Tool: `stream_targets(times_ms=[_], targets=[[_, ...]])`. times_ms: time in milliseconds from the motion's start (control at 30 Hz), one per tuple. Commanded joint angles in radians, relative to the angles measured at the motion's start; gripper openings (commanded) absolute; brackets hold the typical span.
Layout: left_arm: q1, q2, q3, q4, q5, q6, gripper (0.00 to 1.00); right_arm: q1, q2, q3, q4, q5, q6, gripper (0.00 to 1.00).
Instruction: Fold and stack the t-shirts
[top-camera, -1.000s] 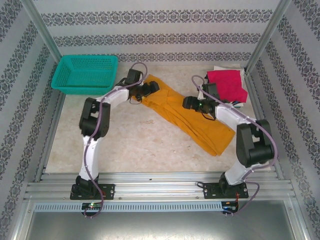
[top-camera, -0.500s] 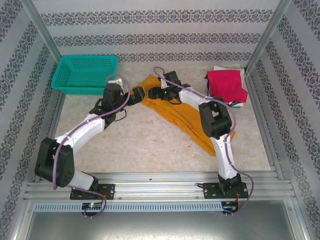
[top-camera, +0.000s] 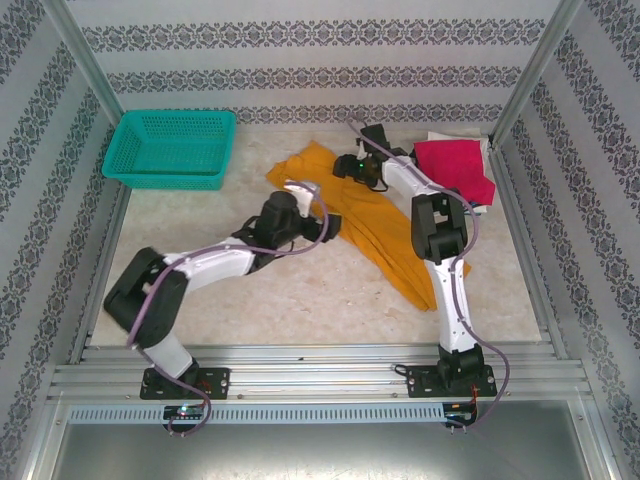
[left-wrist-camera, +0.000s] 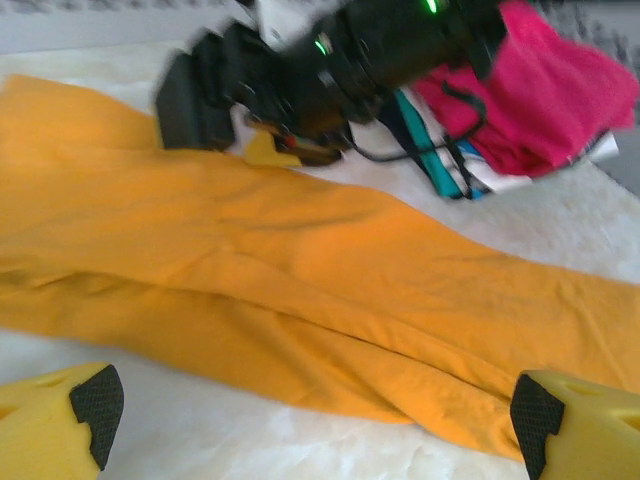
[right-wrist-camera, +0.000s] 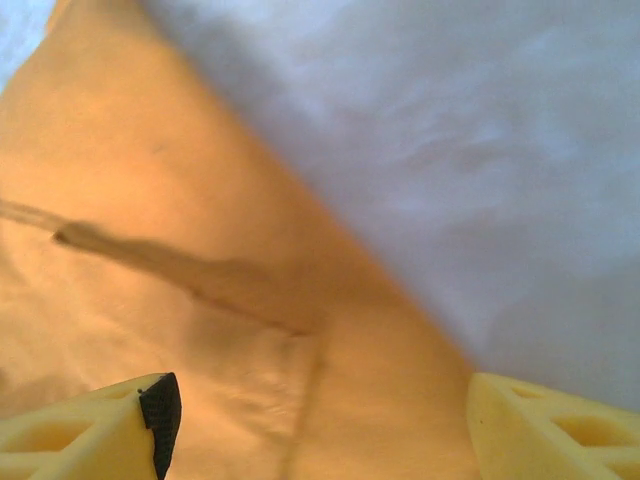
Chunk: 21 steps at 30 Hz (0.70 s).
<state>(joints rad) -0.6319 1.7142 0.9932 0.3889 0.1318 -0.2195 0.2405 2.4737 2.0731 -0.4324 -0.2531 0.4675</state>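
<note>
I reckon I'm partway: the crimson-red cloth t-shirt lies folded at the counter's far right corner, the mustard-orange cloth t-shirt stretches mid-counter as a long strip needing more folds, left pincer and right pincer both released above it.

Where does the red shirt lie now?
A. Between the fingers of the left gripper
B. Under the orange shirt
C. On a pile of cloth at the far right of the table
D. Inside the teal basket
C: the red shirt lies on top of white cloth at the far right, well apart from the basket at the far left.
</note>
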Motion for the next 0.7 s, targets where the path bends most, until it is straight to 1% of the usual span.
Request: stream_targets(times_ms=[0,100,233,333,467,567,600,667], targets=[[-0.068,0.101,0.106,0.077,0.123,0.16,1.0,-0.004,-0.141,-0.089,0.033,0.001,-0.014,0.76],[-0.122,0.199,0.219,-0.001,0.147,0.228,1.0,-0.05,-0.285,-0.254,0.132,-0.009,0.014,0.76],[-0.169,0.337,0.367,-0.088,0.209,0.262,1.0,-0.143,-0.468,-0.485,0.24,-0.016,0.06,0.76],[-0.198,0.448,0.518,-0.215,0.245,0.278,1.0,-0.217,-0.578,-0.636,0.302,-0.036,0.082,0.75],[-0.222,0.58,0.702,-0.352,0.28,0.298,1.0,-0.279,-0.684,-0.774,0.331,-0.022,0.075,0.76],[-0.226,0.678,0.849,-0.517,0.295,0.333,1.0,-0.298,-0.727,-0.834,0.335,-0.023,0.067,0.76],[-0.226,0.701,0.879,-0.568,0.283,0.348,1.0,-0.3,-0.737,-0.848,0.338,-0.023,0.064,0.76],[-0.226,0.712,0.881,-0.618,0.254,0.392,1.0,-0.302,-0.748,-0.868,0.339,-0.02,0.056,0.76]])
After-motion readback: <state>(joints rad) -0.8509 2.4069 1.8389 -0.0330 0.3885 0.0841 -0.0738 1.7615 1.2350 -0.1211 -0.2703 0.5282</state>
